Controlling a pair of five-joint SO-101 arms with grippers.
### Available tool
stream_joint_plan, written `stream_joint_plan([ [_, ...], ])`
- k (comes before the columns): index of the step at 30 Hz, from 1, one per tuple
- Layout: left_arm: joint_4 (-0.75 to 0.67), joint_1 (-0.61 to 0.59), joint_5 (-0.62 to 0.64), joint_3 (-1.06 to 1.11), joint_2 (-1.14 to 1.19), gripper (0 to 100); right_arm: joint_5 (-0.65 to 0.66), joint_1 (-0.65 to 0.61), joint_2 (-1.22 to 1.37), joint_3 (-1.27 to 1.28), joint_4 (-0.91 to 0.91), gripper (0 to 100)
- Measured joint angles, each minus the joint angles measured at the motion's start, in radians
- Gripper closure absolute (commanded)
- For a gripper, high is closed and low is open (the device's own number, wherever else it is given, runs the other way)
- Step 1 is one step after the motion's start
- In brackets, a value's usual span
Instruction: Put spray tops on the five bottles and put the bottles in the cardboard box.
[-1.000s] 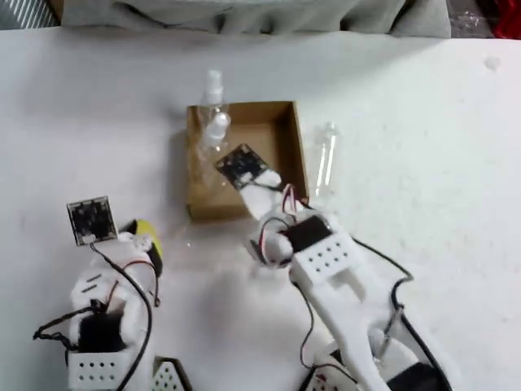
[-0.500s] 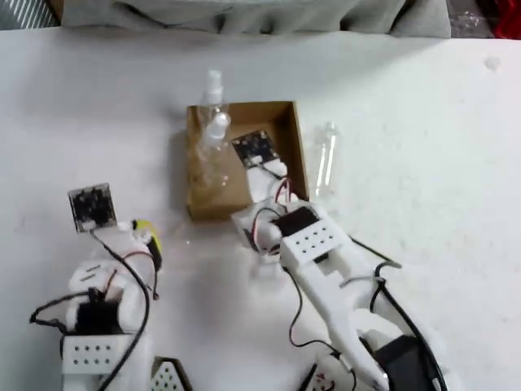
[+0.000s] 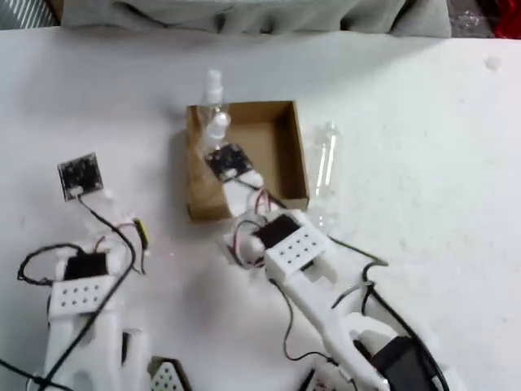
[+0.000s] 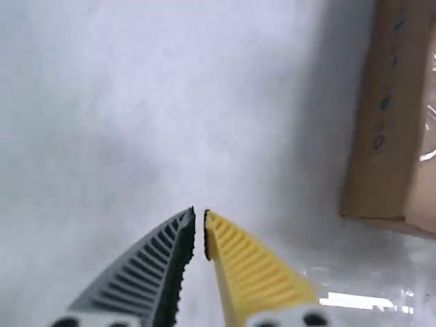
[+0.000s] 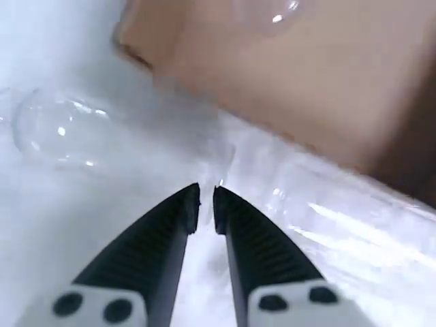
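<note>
The cardboard box (image 3: 281, 138) sits mid-table, and its outer wall (image 4: 388, 116) shows in the left wrist view. One bottle with a spray top (image 3: 213, 85) stands in the back left of the box, and another (image 3: 216, 129) is inside at its left side. A clear bottle (image 3: 326, 159) lies right of the box. My right gripper (image 5: 206, 195) is shut on nothing, low over clear bottles (image 5: 58, 129) lying on the table by the box wall (image 5: 286, 61). My left gripper (image 4: 199, 221), with one grey and one yellow finger (image 3: 140, 233), is shut over bare table left of the box.
The right arm (image 3: 293, 248) leans over the box's front edge. The left arm (image 3: 77, 289) stands at the lower left. A clear plastic glint (image 4: 354, 300) lies on the table below the box wall. Grey cloth (image 3: 244, 12) lines the far edge.
The right arm's wrist swung left along the box front. The left arm shifted left and turned, its yellow finger now edge-on.
</note>
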Motion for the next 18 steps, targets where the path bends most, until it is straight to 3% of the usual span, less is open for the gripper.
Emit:
stream_joint_plan([
  [5,0.035,-0.005,0.034,-0.071,0.064,98,0.0,0.005,0.0,0.0,0.009,98.1],
  [11,0.308,-0.012,0.034,-0.249,0.074,98,0.195,0.071,-0.035,-0.028,0.117,98.2],
  [18,0.399,-0.012,0.034,-0.295,0.074,98,0.147,0.138,-0.106,0.029,0.092,98.2],
])
